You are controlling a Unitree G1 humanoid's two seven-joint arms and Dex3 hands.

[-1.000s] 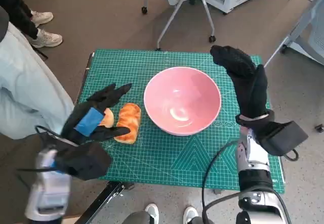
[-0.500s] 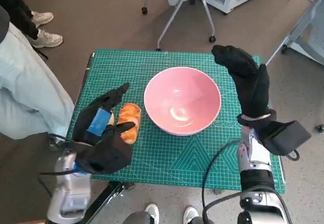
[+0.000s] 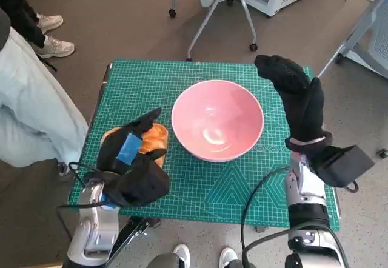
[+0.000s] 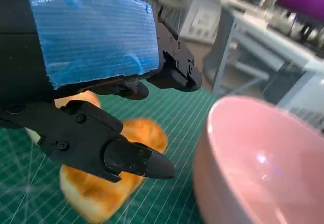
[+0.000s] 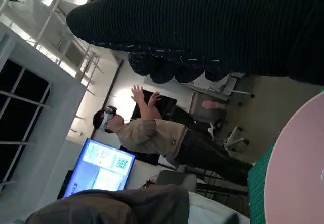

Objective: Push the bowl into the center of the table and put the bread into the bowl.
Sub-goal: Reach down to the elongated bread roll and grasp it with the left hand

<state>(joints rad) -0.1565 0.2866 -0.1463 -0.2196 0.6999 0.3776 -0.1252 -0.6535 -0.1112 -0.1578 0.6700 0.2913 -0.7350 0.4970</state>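
Head view: the pink bowl point(image 3: 217, 120) is seen near the middle of the green mat point(image 3: 242, 189), a little toward the far side. The bread point(image 3: 153, 139) is placed just beside the bowl, on the robot's left, and is not in the bowl. Another small bun point(image 3: 109, 136) is seen beside the bread, partly hidden.

The left hand point(image 3: 130, 153) is held over the bread with its fingers point(image 4: 114, 155) spread apart, and in the left wrist view the bread point(image 4: 109, 186) is seen lying on the mat under them, not gripped. The right hand point(image 3: 297, 101) is held up beside the bowl's right rim, fingers loosely curled, with nothing in it.

A person's pale trousers are seen at the left. Chair legs point(image 3: 212, 10) are seen past the table.
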